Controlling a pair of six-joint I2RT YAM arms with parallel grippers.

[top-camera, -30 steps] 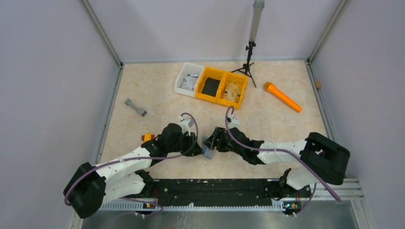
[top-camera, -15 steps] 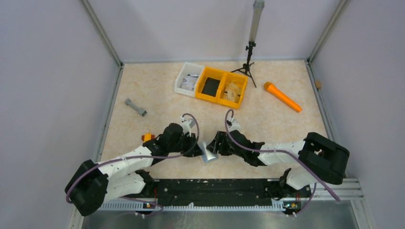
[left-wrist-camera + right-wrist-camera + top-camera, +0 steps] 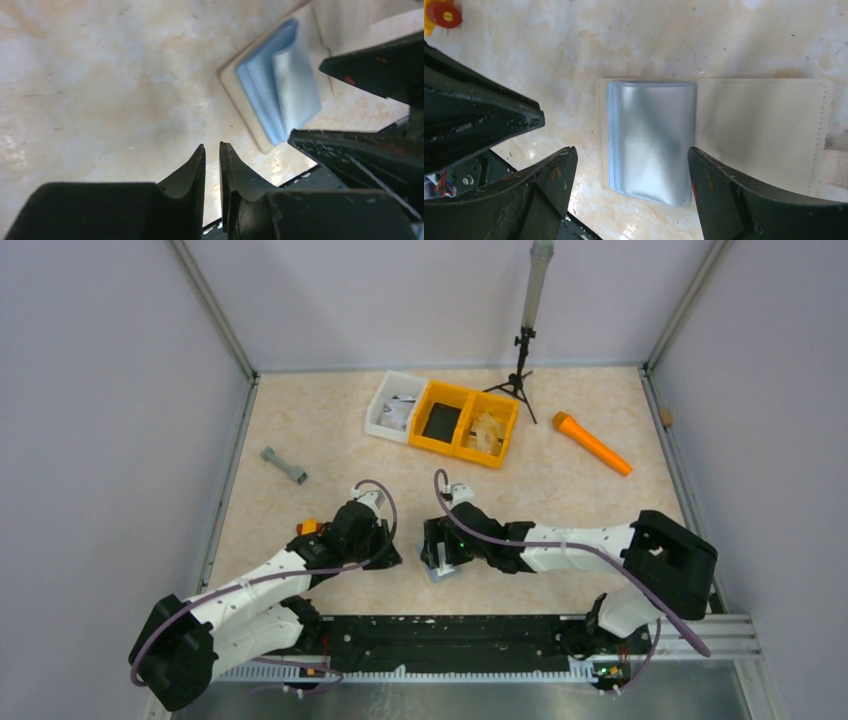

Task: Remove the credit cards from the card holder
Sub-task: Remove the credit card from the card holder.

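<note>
Fingers [image 3: 541, 197] of the right gripper [image 3: 631, 150] stand wide apart over the card holder [image 3: 754, 135]. It lies open on the counter [image 3: 674, 40], long axis spanning them, blue sleeve [image 3: 651, 140] between. The left gripper [image 3: 211, 146], nearly closed and empty, sits beside.

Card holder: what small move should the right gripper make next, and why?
Probably lower the right gripper and close on the blue-grey sleeves. Its jaws stand open on either side of them, the card holder lies open flat, and the left gripper holds nothing.
</note>
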